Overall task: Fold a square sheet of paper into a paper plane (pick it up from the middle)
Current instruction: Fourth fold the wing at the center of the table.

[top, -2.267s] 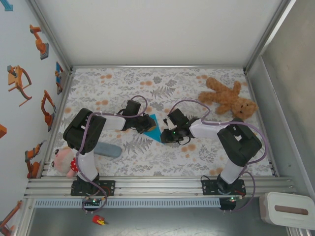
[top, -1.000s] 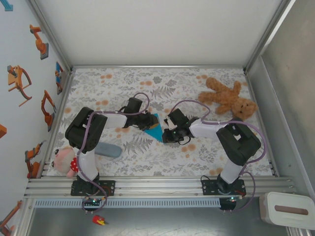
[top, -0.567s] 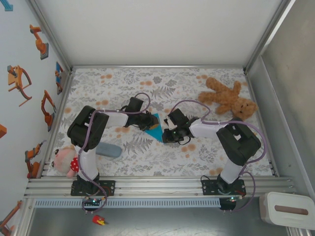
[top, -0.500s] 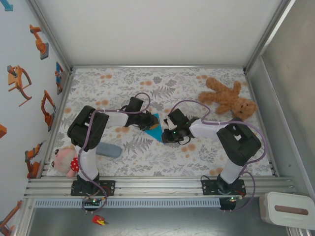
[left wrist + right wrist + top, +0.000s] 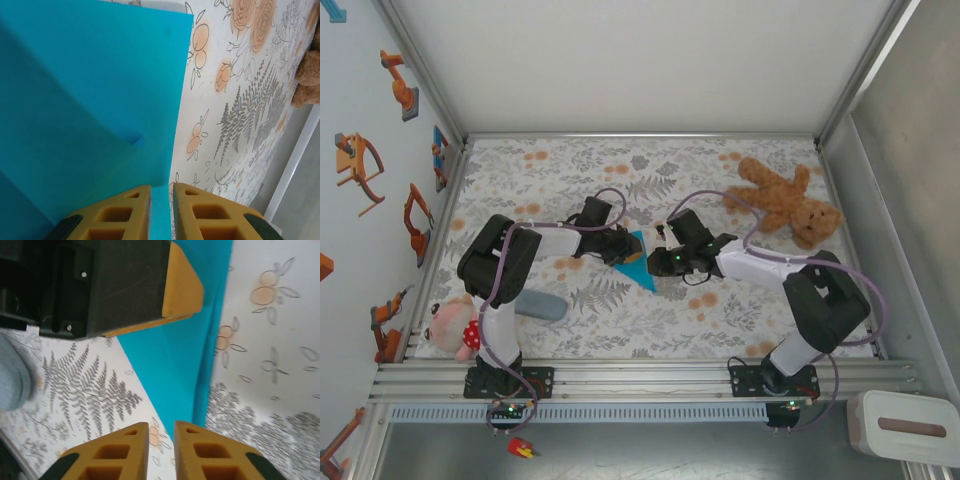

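The turquoise sheet of paper lies mid-table, folded into a pointed paper-plane shape with its tip toward the near edge. My left gripper sits at its left side and is slightly open over the paper. In the left wrist view, blue paper fills the narrow gap at the left gripper. My right gripper hovers just right of the paper. In the right wrist view, the right gripper has its fingers almost together with tablecloth between them. The paper's tip ends just beyond them.
A brown teddy bear lies at the back right. A grey-blue case and a doll sit at the near left by the left arm's base. The left gripper's finger is close ahead of the right gripper.
The right gripper has drawn up and back off the paper's tip, which now lies uncovered. The left gripper and the paper have hardly moved.
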Tool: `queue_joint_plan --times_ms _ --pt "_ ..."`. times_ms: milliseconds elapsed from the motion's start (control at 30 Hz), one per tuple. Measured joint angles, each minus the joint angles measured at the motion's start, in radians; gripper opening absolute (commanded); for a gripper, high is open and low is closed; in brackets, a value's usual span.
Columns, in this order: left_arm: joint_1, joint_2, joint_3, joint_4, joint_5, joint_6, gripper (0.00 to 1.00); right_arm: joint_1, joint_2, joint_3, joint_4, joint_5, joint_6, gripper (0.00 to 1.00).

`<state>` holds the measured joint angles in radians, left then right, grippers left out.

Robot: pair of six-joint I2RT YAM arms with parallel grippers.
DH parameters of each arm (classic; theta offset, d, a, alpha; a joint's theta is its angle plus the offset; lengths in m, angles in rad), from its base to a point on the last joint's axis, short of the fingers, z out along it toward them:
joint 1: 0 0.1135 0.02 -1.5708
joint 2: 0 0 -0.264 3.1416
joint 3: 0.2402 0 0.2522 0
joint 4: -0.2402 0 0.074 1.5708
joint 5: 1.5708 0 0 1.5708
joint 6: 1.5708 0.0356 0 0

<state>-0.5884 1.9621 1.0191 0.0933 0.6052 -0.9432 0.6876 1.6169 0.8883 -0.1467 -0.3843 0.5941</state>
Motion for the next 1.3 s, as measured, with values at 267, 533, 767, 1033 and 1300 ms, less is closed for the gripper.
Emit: queue_joint_plan --times_ms 267,533,767,1033,1300 --pt "0.0 0.0 0.003 -0.005 -0.001 0.005 0.18 0.0 0.13 0.046 0.045 -0.077 -0.011 0.11" --pt "-0.001 0.007 0.018 -0.028 -0.002 0.005 0.18 0.0 0.178 0.047 0.047 -0.09 -0.019 0.1" --pt "-0.003 0.023 0.063 -0.095 -0.01 0.004 0.18 0.0 0.195 0.046 0.047 -0.09 -0.021 0.1" --pt "-0.01 0.037 0.114 -0.185 -0.045 0.005 0.16 0.0 0.189 0.024 0.056 -0.084 -0.026 0.09" --pt "-0.013 0.05 0.15 -0.243 -0.059 0.005 0.16 0.0 0.137 -0.039 0.066 -0.071 -0.026 0.09"
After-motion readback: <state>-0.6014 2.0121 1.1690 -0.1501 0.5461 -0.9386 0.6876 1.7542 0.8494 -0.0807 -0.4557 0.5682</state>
